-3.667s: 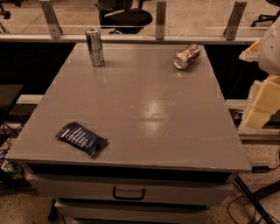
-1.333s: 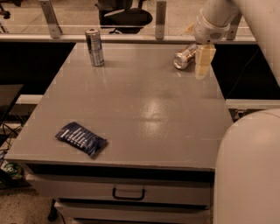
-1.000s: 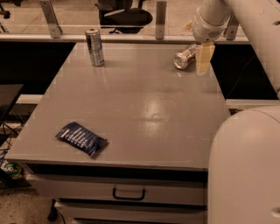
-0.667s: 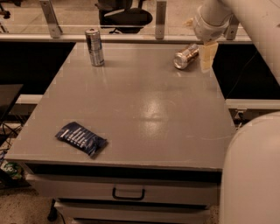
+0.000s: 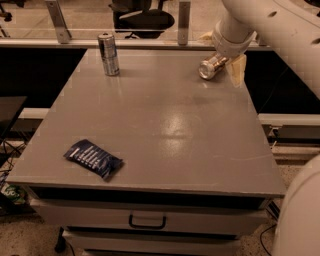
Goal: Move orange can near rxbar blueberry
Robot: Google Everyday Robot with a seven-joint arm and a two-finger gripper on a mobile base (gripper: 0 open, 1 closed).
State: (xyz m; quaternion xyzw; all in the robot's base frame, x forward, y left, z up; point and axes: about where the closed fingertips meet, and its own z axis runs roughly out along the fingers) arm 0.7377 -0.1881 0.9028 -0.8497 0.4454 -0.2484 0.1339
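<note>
The orange can (image 5: 210, 67) lies on its side at the far right of the grey table (image 5: 170, 125), its shiny silver end facing me. My gripper (image 5: 221, 58) is right at the can, open, with one cream finger (image 5: 237, 70) on the can's right side and the other showing behind it. The white arm comes in from the upper right and hides the can's far end. The rxbar blueberry (image 5: 93, 159), a flat dark blue wrapper with white text, lies near the table's front left corner, far from the can.
A taller silver-and-blue can (image 5: 108, 54) stands upright at the table's far left. A drawer with a handle (image 5: 147, 220) sits under the tabletop. A railing with posts (image 5: 184, 15) and an office chair (image 5: 142, 15) are behind the table.
The arm has swung in from the right edge and brought the gripper down to the orange can. Over the last second it shifted slightly right. The can and wrapper have not moved.
</note>
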